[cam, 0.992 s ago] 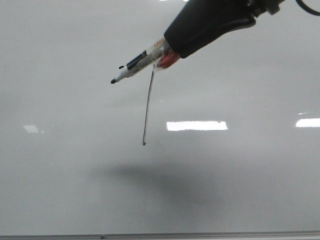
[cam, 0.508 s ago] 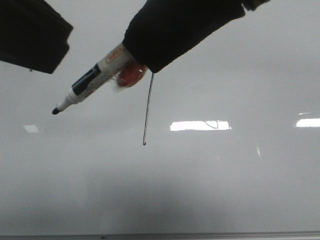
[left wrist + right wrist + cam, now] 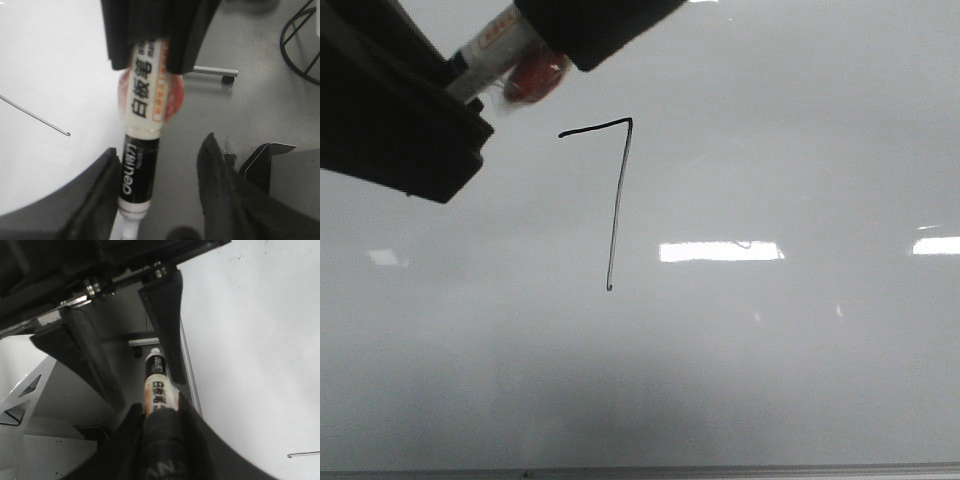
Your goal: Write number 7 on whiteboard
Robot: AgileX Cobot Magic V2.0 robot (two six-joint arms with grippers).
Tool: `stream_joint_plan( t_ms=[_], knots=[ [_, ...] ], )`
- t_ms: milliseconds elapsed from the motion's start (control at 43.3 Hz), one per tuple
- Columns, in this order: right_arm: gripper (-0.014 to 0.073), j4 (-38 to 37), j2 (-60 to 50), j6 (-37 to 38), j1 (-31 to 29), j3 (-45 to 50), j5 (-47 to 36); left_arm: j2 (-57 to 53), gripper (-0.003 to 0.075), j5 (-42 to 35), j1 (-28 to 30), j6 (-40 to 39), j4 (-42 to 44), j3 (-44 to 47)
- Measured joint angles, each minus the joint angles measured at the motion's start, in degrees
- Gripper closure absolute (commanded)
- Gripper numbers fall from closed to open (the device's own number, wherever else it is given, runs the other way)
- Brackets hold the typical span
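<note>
The number 7 [image 3: 616,190] stands in thin black line on the whiteboard [image 3: 770,350], with its top bar and long stem in full view. My right gripper [image 3: 590,25] is shut on a white and black marker [image 3: 495,45] that has an orange-red blob [image 3: 532,75] on it, above and left of the figure. My left gripper [image 3: 400,120] is open, and the marker's tip end lies between its fingers. In the left wrist view the marker [image 3: 142,150] lies close to one finger [image 3: 100,190] of the left gripper [image 3: 160,144]. The right wrist view shows the right gripper [image 3: 159,410] clamped round the marker [image 3: 157,385].
Bright rectangular light reflections [image 3: 720,251] lie on the board right of the 7. The board's grey frame edge [image 3: 720,470] runs along the bottom. Beyond the board the left wrist view shows grey floor, a caster leg [image 3: 215,73] and a black wire frame [image 3: 300,45].
The right gripper carried the marker up and to the left, uncovering the 7's top bar. The left gripper came in from the left and now surrounds the marker's tip.
</note>
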Motion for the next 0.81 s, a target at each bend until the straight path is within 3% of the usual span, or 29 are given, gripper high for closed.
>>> stream_joint_plan(
  t_ms=[346, 485, 577, 715, 808],
  knots=[
    [0.0650, 0.0, 0.0, 0.0, 0.0, 0.0, 1.5, 0.0, 0.0629, -0.8, 0.0, 1.2, -1.4, 0.0],
    [0.0579, 0.0, 0.1, 0.0, 0.0, -0.1, 2.2, 0.2, 0.0675, -0.4, 0.0, 3.1, -2.3, 0.1],
    [0.0433, 0.0, 0.3, 0.0, 0.0, -0.1, 2.2, 0.2, 0.0703, -0.3, 0.0, 3.5, -2.3, 0.1],
    [0.0083, 0.5, 0.3, 0.7, 0.0, -0.1, 1.8, 0.2, 0.0717, -0.5, 0.0, 3.5, -3.6, 0.1],
    [-0.0026, 0.5, 0.5, 2.7, 0.0, -0.1, 1.8, 0.2, 0.0717, -1.1, 0.1, 1.0, -4.7, 0.0]
  ],
)
